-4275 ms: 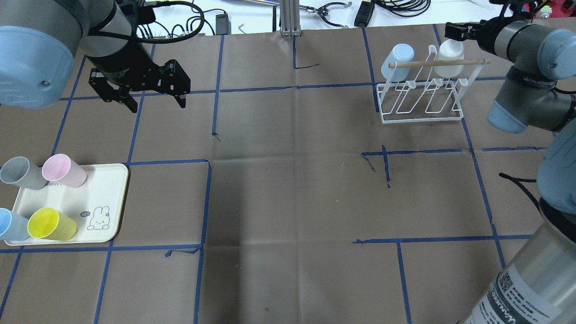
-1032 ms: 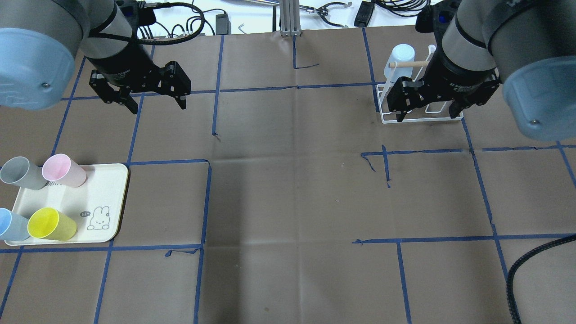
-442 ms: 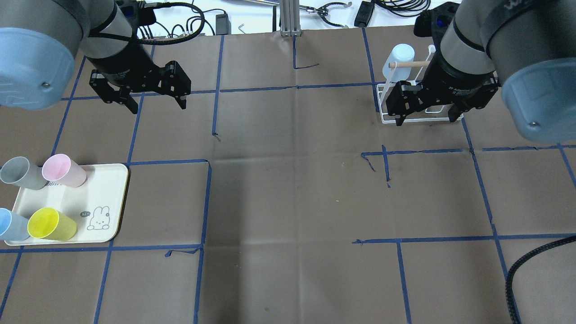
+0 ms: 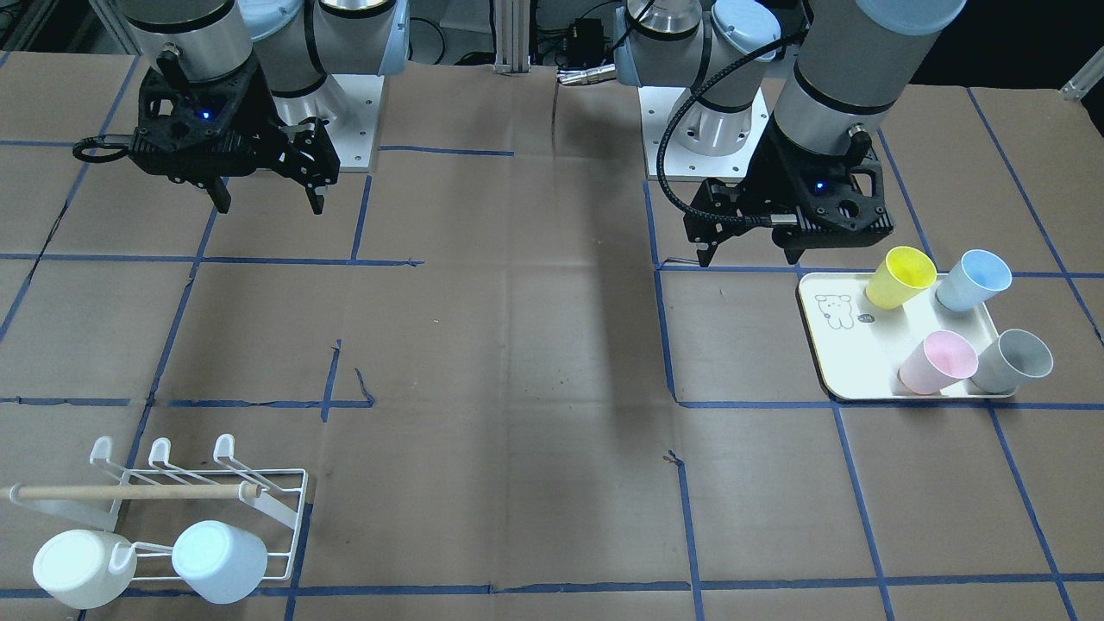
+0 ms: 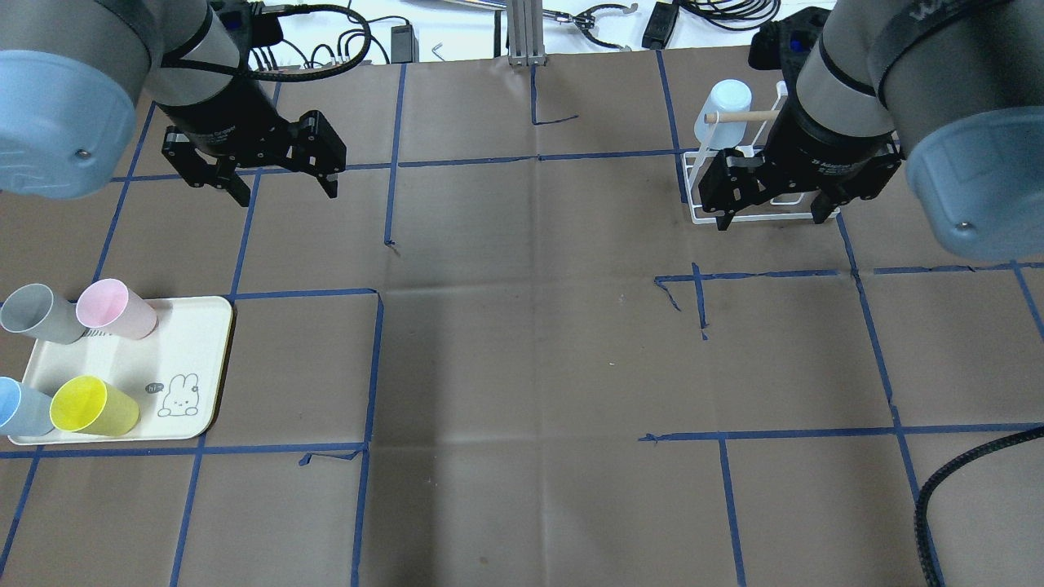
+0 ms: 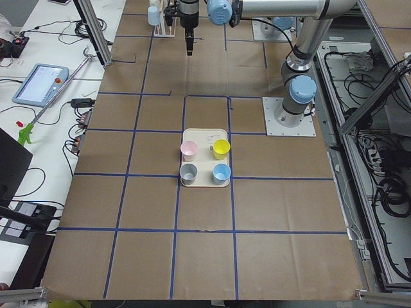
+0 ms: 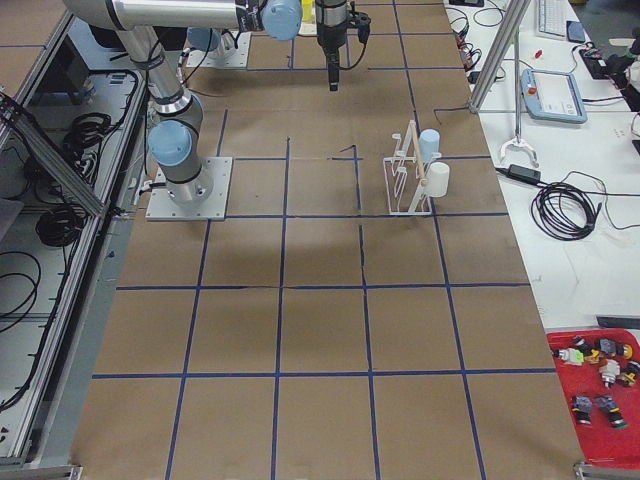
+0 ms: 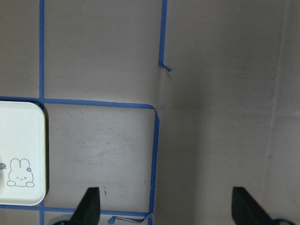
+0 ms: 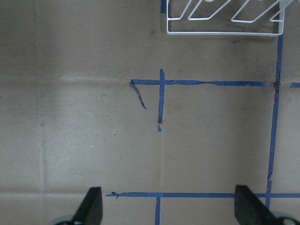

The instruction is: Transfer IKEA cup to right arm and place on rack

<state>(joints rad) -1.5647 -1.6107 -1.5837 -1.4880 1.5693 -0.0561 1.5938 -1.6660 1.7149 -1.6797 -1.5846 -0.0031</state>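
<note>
Exterior front-facing: four IKEA cups (image 4: 937, 362) stand on the tray (image 4: 849, 366) on the counter (image 4: 517, 345), beside the wide, empty left end effector (image 4: 749, 257); overhead exterior: the right end effector (image 5: 773, 218), equally wide and empty, hides part of the rack (image 5: 687, 183).

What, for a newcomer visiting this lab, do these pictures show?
Two robot arms work at a paper-covered table, filmed at one moment from six places: behind and above the robot, across the table, each table end, and a camera on each wrist. The left gripper and the right gripper are both open and hold nothing. A tray holds a yellow cup, a pink cup, a grey cup and a blue cup. The rack, on the right arm's side, carries a white cup and a light blue cup.
</note>
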